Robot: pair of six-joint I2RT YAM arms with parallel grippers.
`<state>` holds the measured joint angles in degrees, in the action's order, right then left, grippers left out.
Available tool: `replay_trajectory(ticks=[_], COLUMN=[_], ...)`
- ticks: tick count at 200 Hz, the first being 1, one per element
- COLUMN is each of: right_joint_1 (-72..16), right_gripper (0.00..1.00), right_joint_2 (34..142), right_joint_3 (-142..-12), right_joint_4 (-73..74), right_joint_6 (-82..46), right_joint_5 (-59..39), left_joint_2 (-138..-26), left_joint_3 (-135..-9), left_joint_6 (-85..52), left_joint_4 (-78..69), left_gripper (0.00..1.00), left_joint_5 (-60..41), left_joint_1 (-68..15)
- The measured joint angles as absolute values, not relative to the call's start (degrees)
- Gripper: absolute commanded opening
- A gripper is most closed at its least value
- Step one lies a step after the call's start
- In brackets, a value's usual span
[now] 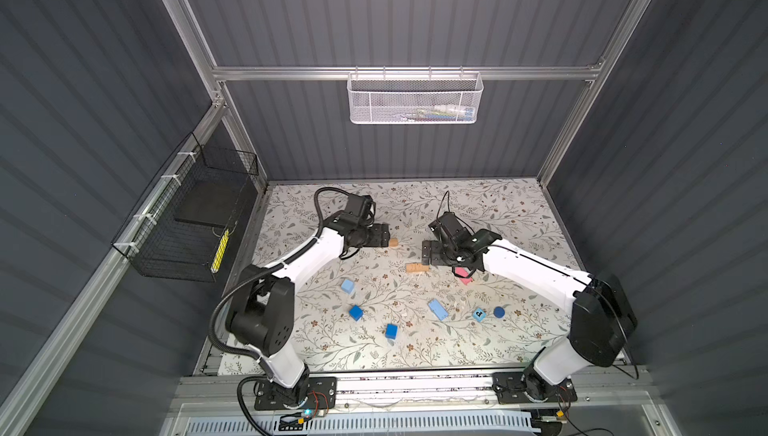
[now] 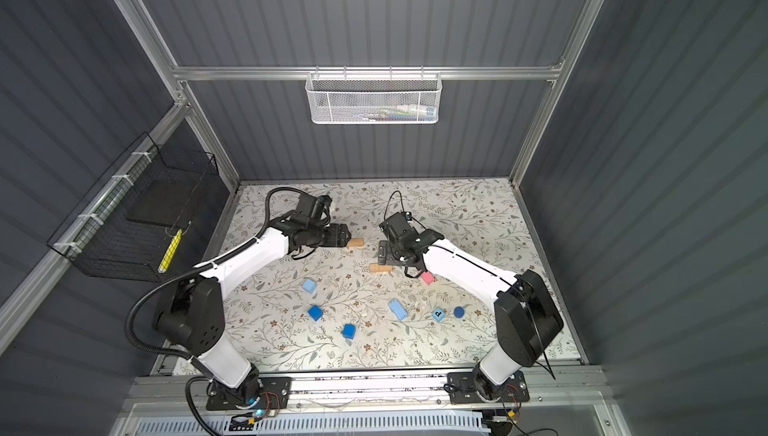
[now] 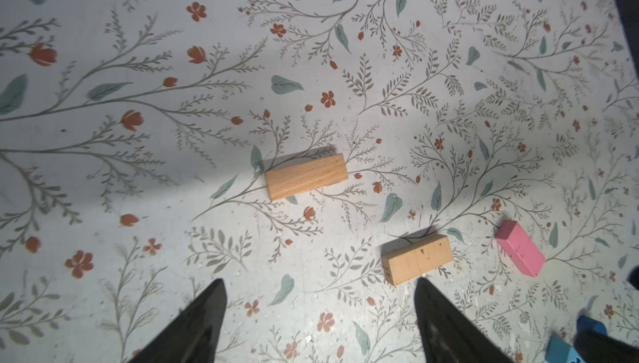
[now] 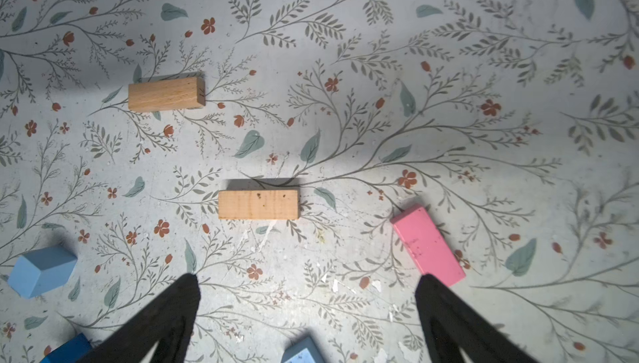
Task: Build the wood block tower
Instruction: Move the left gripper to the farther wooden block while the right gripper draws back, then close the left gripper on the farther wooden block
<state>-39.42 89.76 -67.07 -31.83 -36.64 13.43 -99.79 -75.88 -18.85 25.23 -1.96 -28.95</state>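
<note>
A: Left gripper?
B: Fingers spread wide, nothing between them, over the floral table.
A: Blocks?
B: Three bars lying flat. Far tan bar ahead of the gap, apart from the rest. Near tan bar well below the fingertips; no contact. Both tan bars lie roughly parallel. Pink bar near that one, not touching, skewed to it.
A: Anything else?
B: Light blue block, cut off by the frame; a dark blue piece beside it, shape unclear.

Robot lab cell, aluminium frame
</note>
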Motion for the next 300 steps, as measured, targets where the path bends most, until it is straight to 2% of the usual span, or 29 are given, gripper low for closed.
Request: replay_trajectory(ticks=[39, 67, 98, 160, 300], right_joint_1=[-37.80, -35.83, -33.98, -31.94, -29.61], right_gripper=[0.99, 0.99, 0.99, 0.99, 0.99], right_joint_2=[84.12, 80.03, 77.06, 76.09, 74.61], right_joint_3=[-61.14, -57.78, -55.44, -53.60, -51.72], right_joint_4=[-29.47, -27.92, -26.72, -25.82, -25.30], right_joint_6=[-36.60, -36.60, -36.38, -35.75, -35.77], right_joint_5=[13.63, 13.56, 13.50, 13.08, 12.88], left_joint_2=[-113.56, -118.37, -120.84, -124.81, -130.21], left_joint_3=[-91.29, -94.96, -96.84, -101.30, -105.82], left_joint_6=[-19.31, -20.71, -22.61, -25.36, -30.70], left_joint_4=[35.48, 39.62, 42.85, 43.75, 43.92], left_gripper=[0.86, 0.87, 0.92, 0.94, 0.90], left_joint_5=[4.95, 7.20, 8.58, 9.04, 9.93], left_joint_1=[-32.53, -33.30, -33.30, -33.30, -33.30])
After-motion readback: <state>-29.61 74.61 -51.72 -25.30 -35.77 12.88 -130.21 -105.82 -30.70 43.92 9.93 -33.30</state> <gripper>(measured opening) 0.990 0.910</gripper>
